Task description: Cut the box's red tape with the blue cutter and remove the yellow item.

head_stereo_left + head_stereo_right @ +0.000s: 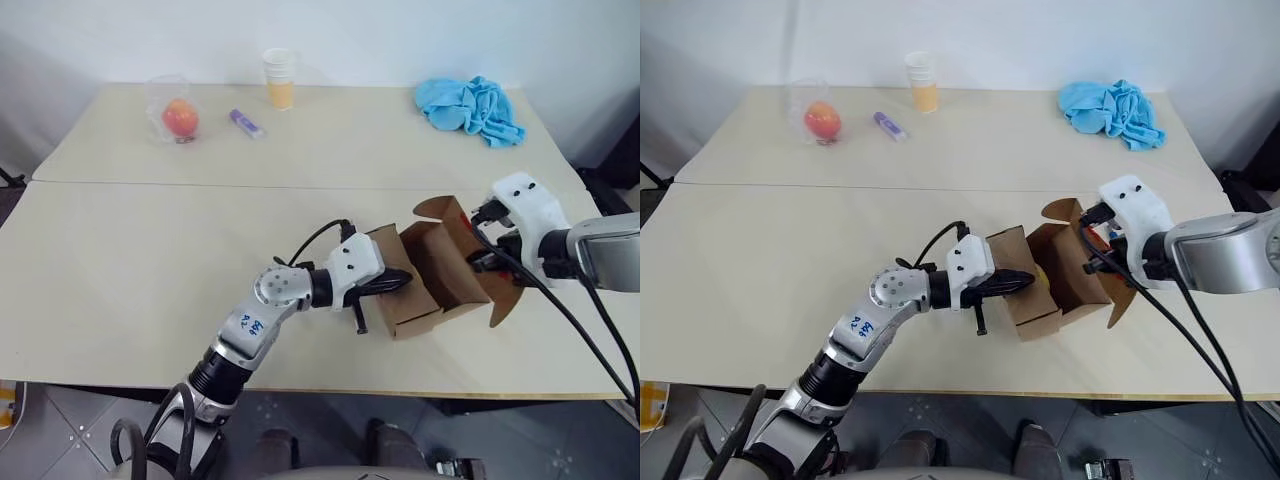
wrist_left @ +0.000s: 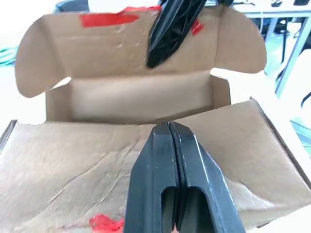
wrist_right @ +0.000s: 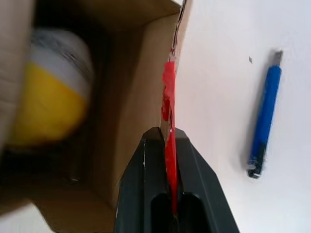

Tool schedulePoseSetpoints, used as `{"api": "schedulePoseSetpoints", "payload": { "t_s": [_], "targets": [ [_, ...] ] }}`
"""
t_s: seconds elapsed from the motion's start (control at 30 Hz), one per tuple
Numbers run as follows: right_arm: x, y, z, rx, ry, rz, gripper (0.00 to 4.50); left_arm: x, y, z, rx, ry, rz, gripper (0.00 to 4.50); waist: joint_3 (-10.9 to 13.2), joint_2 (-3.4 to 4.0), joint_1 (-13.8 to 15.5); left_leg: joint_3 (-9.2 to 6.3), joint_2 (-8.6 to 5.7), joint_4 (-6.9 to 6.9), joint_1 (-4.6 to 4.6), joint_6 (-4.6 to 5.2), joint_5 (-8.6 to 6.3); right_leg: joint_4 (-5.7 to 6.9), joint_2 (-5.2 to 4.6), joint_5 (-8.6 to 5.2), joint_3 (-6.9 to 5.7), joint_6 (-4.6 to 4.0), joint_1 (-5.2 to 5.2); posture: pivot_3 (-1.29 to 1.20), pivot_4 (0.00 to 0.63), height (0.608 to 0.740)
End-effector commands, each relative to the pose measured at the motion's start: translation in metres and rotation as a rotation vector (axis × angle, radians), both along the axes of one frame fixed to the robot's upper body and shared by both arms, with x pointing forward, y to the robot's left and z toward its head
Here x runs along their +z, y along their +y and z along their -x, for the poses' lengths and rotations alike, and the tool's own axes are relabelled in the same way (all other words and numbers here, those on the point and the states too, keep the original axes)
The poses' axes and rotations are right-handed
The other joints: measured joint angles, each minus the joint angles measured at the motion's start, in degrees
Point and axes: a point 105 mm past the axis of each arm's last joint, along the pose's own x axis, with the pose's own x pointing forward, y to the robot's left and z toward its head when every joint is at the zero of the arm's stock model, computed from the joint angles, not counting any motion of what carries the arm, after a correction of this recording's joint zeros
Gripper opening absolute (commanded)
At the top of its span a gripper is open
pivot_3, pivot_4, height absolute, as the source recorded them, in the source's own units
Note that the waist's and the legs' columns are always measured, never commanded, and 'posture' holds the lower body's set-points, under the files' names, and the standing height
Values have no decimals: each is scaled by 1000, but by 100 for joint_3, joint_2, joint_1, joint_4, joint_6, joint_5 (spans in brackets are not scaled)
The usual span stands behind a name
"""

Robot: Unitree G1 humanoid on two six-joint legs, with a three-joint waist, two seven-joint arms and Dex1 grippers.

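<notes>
The brown box (image 1: 418, 312) stands open near the table's front right, its flaps spread apart. My left gripper (image 1: 400, 280) is shut and lies across the flap on the box's left side (image 2: 73, 165), with nothing between its fingers. My right gripper (image 3: 165, 133) is shut on the edge of the opposite flap, where torn red tape (image 3: 168, 87) runs along the cardboard. More red tape (image 2: 109, 19) shows on that raised flap. Inside the box sits the round yellow item (image 3: 46, 109). The blue cutter (image 3: 265, 121) lies on the table beside the box.
At the back of the table (image 1: 150, 260) are an orange-red fruit in clear plastic (image 1: 180, 118), a short purple stick (image 1: 246, 123), a paper cup (image 1: 280, 78) and a crumpled blue cloth (image 1: 470, 108). The box sits close to the table's front edge.
</notes>
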Motion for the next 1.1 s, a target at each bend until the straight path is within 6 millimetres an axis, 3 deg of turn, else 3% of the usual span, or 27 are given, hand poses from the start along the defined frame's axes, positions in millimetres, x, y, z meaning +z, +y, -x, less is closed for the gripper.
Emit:
{"api": "schedulePoseSetpoints", "payload": {
  "t_s": [0.03,0.47,0.9,1.0,1.1],
  "targets": [
    [5,-12,2,11,2,46,30,-55,28,-12,126,166,-154,0,0,1,40,-1,0,1,0,0,1,1,0,1,0,-1,0,0,150,740],
    [-18,2,-2,107,39,6,30,-39,57,-8,143,128,-112,0,3,8,50,-1,-4,2,-8,-3,3,5,-1,6,-1,-2,-8,0,150,740],
    [-42,12,2,82,37,-61,30,-24,80,-7,184,118,-135,0,18,23,8,14,-5,-13,-22,-4,4,6,-1,9,-6,3,-32,0,150,740],
    [-46,12,0,66,0,-77,666,-23,91,-9,221,140,-138,596,18,23,-3,16,-4,-12,-20,-5,4,7,-1,10,-6,5,-31,0,150,740],
    [-37,11,-1,96,-103,-147,1645,-17,107,-11,256,152,-118,1447,19,24,1,19,-3,-11,-19,-5,4,7,-1,10,-5,6,-31,0,150,740]
  ]
}}
